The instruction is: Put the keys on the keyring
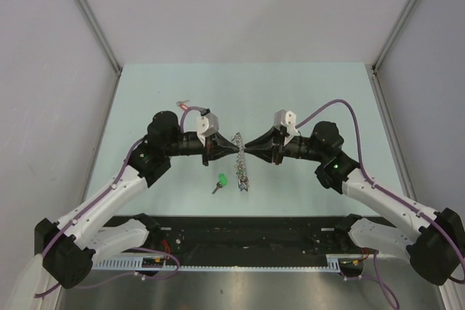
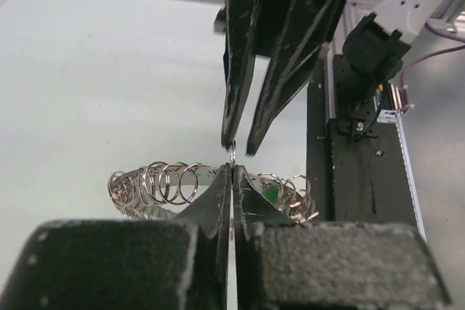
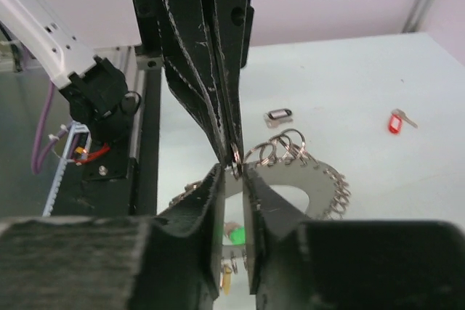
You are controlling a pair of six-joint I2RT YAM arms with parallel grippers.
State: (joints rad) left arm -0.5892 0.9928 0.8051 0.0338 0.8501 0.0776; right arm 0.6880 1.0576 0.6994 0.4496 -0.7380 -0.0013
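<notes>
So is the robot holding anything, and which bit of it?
The left gripper pinches the keyring by one small ring. The right gripper is open around it.

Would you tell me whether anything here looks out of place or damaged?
Nothing looks damaged. Only the red-tagged key lies alone toward the far left, well away from the keyring and the green-tagged key.
</notes>
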